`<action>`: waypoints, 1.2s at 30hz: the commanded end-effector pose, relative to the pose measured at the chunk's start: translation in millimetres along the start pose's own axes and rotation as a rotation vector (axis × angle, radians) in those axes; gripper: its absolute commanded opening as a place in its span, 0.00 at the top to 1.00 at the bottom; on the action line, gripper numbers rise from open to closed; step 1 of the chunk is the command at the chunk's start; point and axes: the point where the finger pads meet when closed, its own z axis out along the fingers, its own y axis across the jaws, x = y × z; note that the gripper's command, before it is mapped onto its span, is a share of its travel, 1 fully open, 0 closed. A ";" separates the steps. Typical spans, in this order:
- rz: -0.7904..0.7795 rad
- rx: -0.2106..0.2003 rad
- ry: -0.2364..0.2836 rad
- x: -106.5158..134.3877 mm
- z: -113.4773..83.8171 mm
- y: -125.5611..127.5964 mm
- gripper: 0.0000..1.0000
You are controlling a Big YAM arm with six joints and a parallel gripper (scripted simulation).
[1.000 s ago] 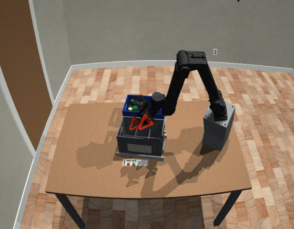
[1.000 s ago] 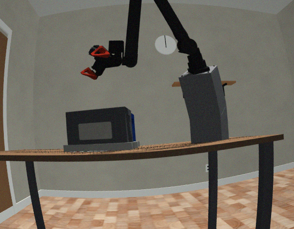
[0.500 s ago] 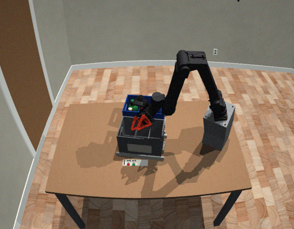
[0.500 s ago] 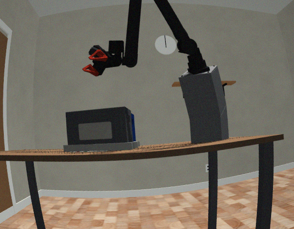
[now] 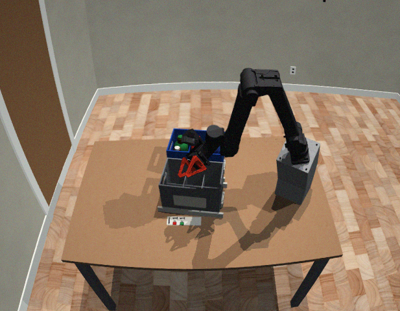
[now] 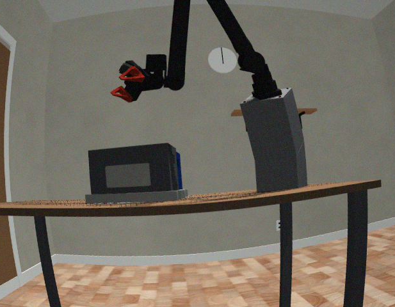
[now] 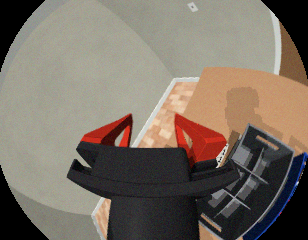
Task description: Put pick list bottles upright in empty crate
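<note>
My gripper (image 5: 183, 174) (image 6: 116, 85) (image 7: 153, 117) is partly open, with nothing between its red fingers. It hangs high above the grey crate (image 5: 213, 199) (image 6: 96, 174) (image 7: 274, 181), whose visible compartments show no bottles. The blue crate (image 5: 179, 154) (image 6: 178, 171) stands right behind it. In the blue crate, green bottles (image 5: 182, 146) show at the left, one with a white cap, and a bit of red shows beside them; the arm hides the rest. The pick list (image 5: 194, 221) lies in front of the grey crate. From its black bar, it reads red 1, then green 1.
A light grey ledge (image 5: 190, 211) (image 6: 124, 198) runs along the foot of the grey crate. The arm's grey pedestal (image 5: 292, 181) (image 6: 273, 148) stands at the right of the table (image 5: 126, 247). The arm reaches over the right part of the blue crate.
</note>
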 end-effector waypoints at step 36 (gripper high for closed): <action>0.025 0.077 0.078 -22.5 65.9 32.2 0.39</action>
